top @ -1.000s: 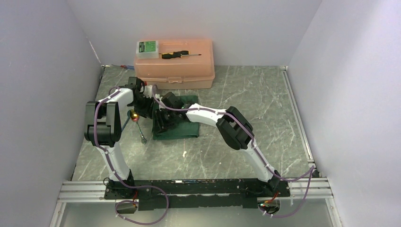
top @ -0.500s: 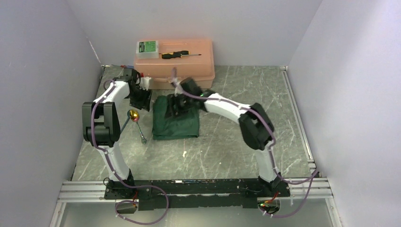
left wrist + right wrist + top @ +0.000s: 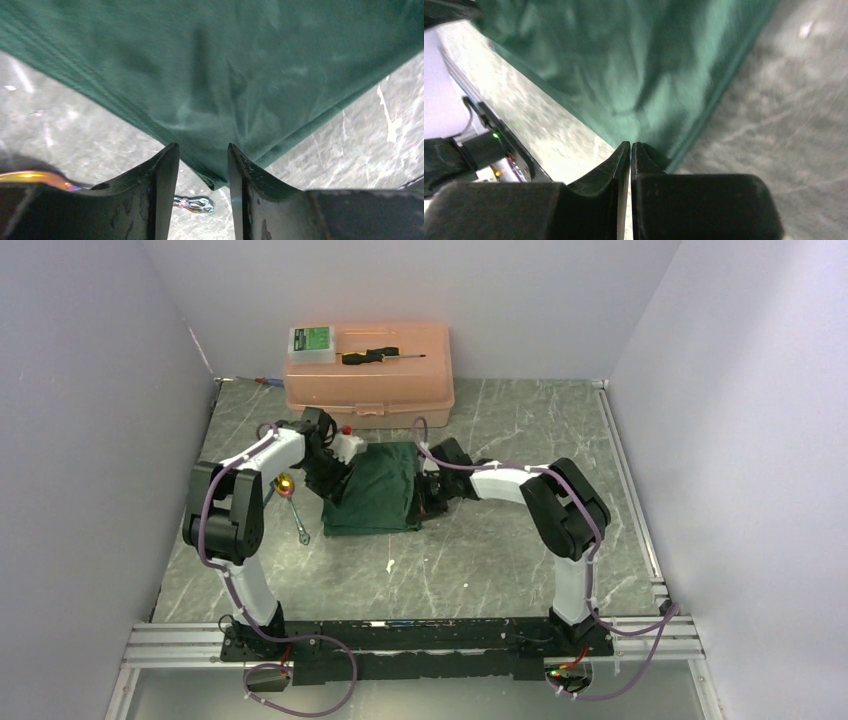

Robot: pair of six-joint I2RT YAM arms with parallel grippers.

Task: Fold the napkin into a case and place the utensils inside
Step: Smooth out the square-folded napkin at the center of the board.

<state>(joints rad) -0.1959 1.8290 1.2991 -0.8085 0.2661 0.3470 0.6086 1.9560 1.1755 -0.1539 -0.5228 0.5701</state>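
Just beyond my right gripper (image 3: 630, 144), newly snapped narrow, lies the napkin (image 3: 624, 60) hem; my left gripper (image 3: 201, 146), half-open, has arrived astride its corner, so probably another fold.

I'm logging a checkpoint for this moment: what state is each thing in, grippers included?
napkin: folded, lying flat on the table.
gold spoon: on the table left of the napkin, not inside.
silver utensil: on the table beside the spoon, not inside.
left gripper: open, a napkin corner between its jaws.
right gripper: shut at the napkin's right edge; grip on cloth unclear.
plastic box: lid closed.
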